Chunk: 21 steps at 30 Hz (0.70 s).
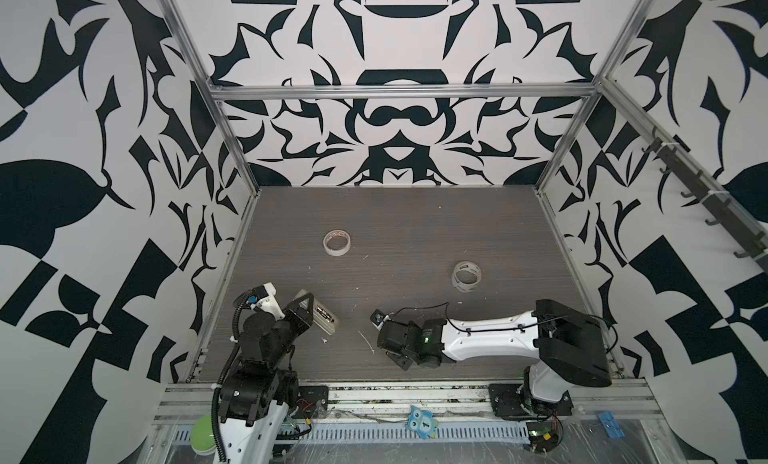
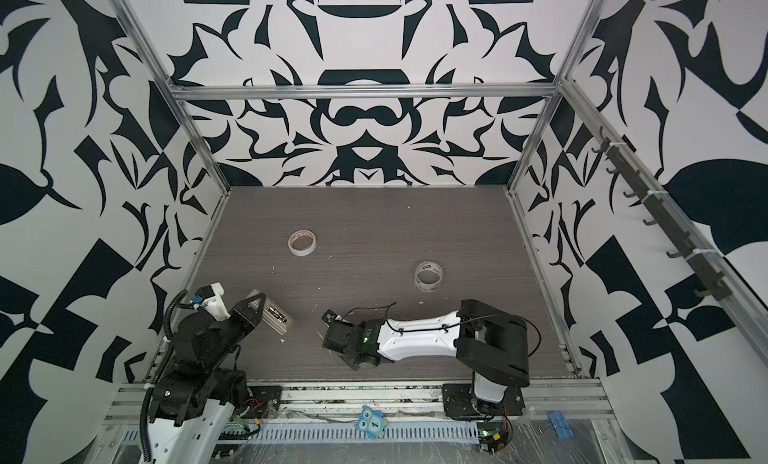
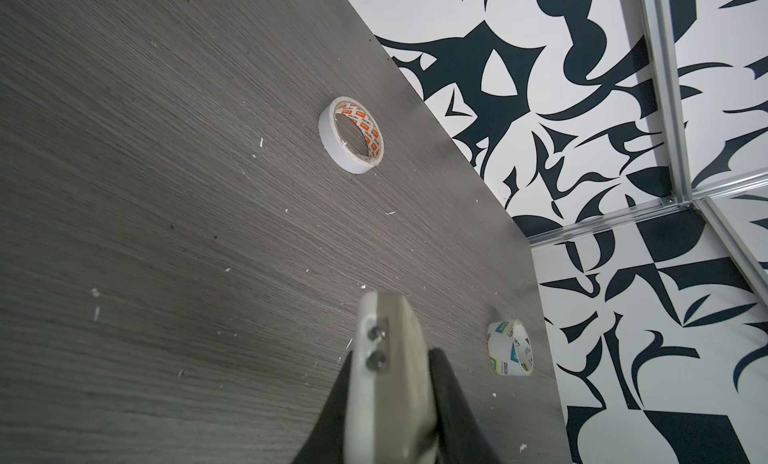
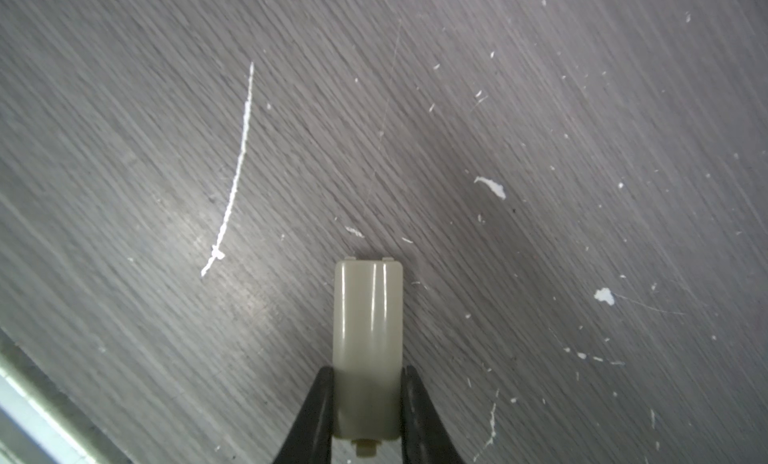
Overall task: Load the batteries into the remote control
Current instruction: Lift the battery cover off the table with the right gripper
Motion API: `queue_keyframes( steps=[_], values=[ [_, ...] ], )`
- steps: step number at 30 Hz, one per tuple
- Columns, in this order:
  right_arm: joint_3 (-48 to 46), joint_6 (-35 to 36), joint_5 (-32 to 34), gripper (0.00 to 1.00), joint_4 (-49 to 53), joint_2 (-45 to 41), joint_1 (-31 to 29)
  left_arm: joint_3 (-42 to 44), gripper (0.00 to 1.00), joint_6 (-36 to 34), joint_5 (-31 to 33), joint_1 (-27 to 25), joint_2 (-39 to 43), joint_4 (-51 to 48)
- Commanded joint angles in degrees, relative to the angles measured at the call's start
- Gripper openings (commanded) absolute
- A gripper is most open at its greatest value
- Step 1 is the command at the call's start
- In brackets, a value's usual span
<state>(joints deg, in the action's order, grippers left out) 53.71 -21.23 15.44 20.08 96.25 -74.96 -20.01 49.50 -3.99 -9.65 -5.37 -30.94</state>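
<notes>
a bimanual robot cell seen from above, with a grey wood-grain counter (image 1: pixel 415 225) inside patterned walls. the left gripper (image 3: pixel 390 358) has its jaws clamped on the remote control (image 1: pixel 322 314), gripping it across its width near one end. the remote sits close to the counter's left edge. in both top views its long axis runs on a diagonal, from back-left to front-right.

the right gripper (image 4: pixel 368 370) has its jaws pinched on a small beige battery cover (image 4: pixel 368 316), which points straight out along the fingers, low over bare counter. in the top views the right arm's wrist lies to the right of the remote, with an open strip of counter between them.

the batteries (image 1: pixel 325 315) seem to sit in the remote's open back already, as small dark shapes too small to be sure of. none lies loose on the counter.

the coming move is likely letting the cover go, so the right gripper would open where it is, low over the counter and short of the remote. the path between looks free — only white scraps (image 4: pixel 237 170) lie there. two tape rolls (image 1: pixel 337 242) (image 1: pixel 466 277) rest well apart, toward the back. the frame rail by the left edge leaves little room on that side.
</notes>
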Motion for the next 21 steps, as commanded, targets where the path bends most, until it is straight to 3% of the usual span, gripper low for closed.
queue_keyframes(
  steps=[1,8,21],
  values=[
    [-0.28,0.22,0.38,0.14,-0.3,0.39,0.34,0.41,0.0,-0.46,-0.61,-0.02,0.26,2.11],
    [-0.54,0.03,0.55,0.18,-0.55,0.04,0.34,0.51,0.0,-0.5,-0.7,-0.02,0.62,2.12],
    [0.12,0.23,1.17,0.43,0.09,-1.41,0.34,0.54,0.0,-0.42,-0.79,-0.02,0.97,1.96]
  ],
)
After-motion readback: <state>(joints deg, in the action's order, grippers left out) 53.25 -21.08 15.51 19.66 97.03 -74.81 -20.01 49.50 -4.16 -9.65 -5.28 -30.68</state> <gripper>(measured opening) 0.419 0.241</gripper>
